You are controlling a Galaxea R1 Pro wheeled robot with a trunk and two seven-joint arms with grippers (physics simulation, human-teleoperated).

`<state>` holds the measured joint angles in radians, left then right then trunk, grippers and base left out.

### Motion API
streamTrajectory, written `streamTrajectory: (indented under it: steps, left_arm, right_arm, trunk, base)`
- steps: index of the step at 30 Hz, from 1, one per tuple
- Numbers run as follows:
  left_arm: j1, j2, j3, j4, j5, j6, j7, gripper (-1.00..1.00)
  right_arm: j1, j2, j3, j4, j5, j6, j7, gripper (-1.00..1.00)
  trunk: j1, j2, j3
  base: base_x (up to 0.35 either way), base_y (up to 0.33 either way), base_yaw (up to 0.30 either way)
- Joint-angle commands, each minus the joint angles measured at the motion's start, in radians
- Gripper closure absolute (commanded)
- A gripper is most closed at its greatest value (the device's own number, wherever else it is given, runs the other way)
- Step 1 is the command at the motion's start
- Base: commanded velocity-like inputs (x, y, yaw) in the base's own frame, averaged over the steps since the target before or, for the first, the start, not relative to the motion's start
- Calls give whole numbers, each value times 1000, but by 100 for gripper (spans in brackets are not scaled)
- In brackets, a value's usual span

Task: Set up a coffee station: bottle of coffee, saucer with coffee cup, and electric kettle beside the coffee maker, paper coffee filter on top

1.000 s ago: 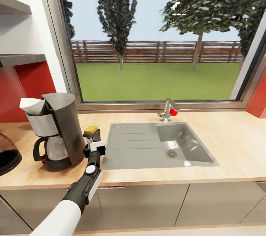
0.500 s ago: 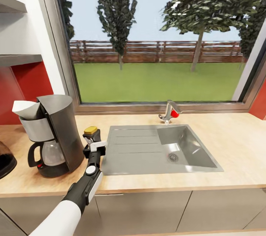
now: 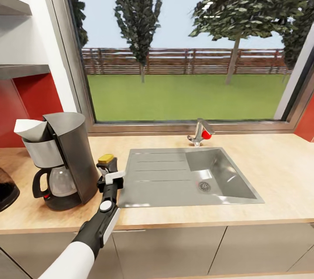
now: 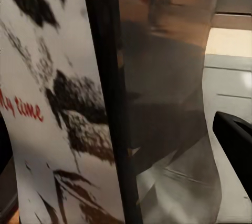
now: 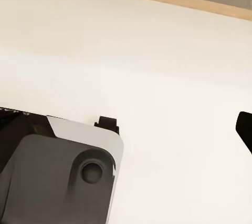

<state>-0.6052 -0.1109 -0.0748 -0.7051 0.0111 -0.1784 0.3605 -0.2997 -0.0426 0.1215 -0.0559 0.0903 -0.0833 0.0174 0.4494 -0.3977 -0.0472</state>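
Observation:
The black and silver coffee maker [image 3: 65,161] stands on the kitchen countertop [image 3: 270,170] at the left, with the white paper coffee filter [image 3: 29,129] sitting in its top. Just right of it is the bottle of coffee [image 3: 106,157], showing its yellow lid, with my left gripper [image 3: 107,167] shut on it low over the counter. In the left wrist view the bottle of coffee [image 4: 58,103] sits very close, white-and-black label and dark glass, with one black finger [image 4: 236,140] beside it. The dark electric kettle [image 3: 6,189] peeks in at the far left edge. Two kitchen shelf slabs [image 3: 22,69] hang upper left.
A steel sink [image 3: 187,176] with a drainboard lies right of the bottle, its faucet [image 3: 200,132] behind it under a large window. The right wrist view looks down on pale floor [image 5: 136,61], part of my grey base [image 5: 58,176] and a dark fingertip [image 5: 245,129].
The head view first shifted, sliding the coffee maker leftward in the picture. Since then my left gripper and the bottle have come down and slightly toward me beside the coffee maker.

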Motion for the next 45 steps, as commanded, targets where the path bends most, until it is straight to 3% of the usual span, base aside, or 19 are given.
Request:
streamTrajectory:
  steps: [1,7,8,39,45]
  left_arm:
    - [-1,0,-2,1,1,-2,6,100]
    - [-1,-1,3,2,1,0,6,100]
    - [-1,-1,3,2,1,0,6,-100]
    - [2,0,0,2,-1,-4,6,-100]
    - [4,0,0,2,-2,-4,6,-100]
  right_arm:
    - [-1,0,1,1,9,-3,1,-100]
    - [-1,0,1,1,9,-3,1,-100]
    - [-1,0,1,1,9,-3,1,-100]
    - [-1,-8,1,1,9,-3,1,-100]
    - [-1,-8,1,1,9,-3,1,-100]
  trunk:
    - [1,-2,-2]
    - [1,-2,-2]
    - [1,-2,-2]
    - [1,-2,-2]
    - [1,-2,-2]
  base:
    - [0,0,0]
    - [0,0,0]
    - [0,0,0]
    - [-1,0,0]
    - [-231,6,0]
